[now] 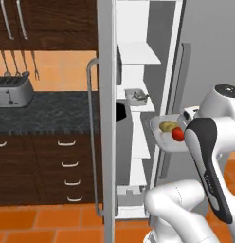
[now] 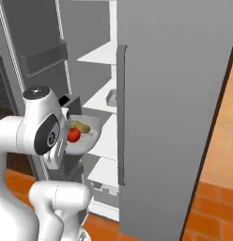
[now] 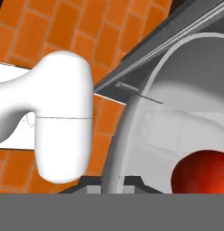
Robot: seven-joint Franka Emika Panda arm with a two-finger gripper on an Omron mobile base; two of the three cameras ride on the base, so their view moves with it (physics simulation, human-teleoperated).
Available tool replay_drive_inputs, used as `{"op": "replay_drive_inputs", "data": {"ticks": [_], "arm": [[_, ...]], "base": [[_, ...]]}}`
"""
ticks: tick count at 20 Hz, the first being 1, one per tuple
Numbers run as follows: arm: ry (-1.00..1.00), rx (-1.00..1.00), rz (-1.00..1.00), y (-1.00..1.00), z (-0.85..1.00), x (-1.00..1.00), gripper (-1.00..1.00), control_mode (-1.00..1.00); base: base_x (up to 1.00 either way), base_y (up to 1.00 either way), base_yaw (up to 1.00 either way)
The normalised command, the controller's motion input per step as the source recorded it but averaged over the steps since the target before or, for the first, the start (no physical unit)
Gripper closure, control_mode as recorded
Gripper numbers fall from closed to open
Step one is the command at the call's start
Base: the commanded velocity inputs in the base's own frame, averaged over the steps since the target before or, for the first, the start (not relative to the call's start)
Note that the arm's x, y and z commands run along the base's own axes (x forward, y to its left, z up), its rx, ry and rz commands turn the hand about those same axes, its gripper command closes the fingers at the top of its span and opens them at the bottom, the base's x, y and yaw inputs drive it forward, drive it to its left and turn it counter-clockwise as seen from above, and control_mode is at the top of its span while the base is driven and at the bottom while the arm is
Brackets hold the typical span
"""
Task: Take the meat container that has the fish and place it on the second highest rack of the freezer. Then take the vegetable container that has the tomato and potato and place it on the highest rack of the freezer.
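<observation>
Carrying the vegetable container (image 1: 163, 135) in mid-air, the white arm is holding it just in front of the open freezer (image 1: 138, 52), level with the middle racks. The tomato (image 1: 177, 134) and the potato (image 1: 167, 126) are lying side by side inside the pale tray, touching each other. From the right base camera, the vegetable container (image 2: 88, 136) is showing between the arm's upper joint and the freezer's white racks, with the tomato (image 2: 73, 135) nearest the arm. The pincer (image 3: 111, 186) is gripping the near rim of the container, its jaws closing on the wall where the rim meets the bottom of the hand camera. The meat container (image 1: 135, 97) with the fish is resting on a freezer rack, one level below the highest rack (image 1: 140, 53).
</observation>
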Motion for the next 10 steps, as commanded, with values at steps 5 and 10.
{"op": "replay_drive_inputs", "data": {"ticks": [5,10], "arm": [[0.00,0.00,0.00,0.00,0.00,0.00,1.00,1.00],[0.00,0.00,0.00,0.00,0.00,0.00,1.00,1.00]], "base": [[0.39,-0.17,0.25],[0.51,-0.41,0.03]]}}
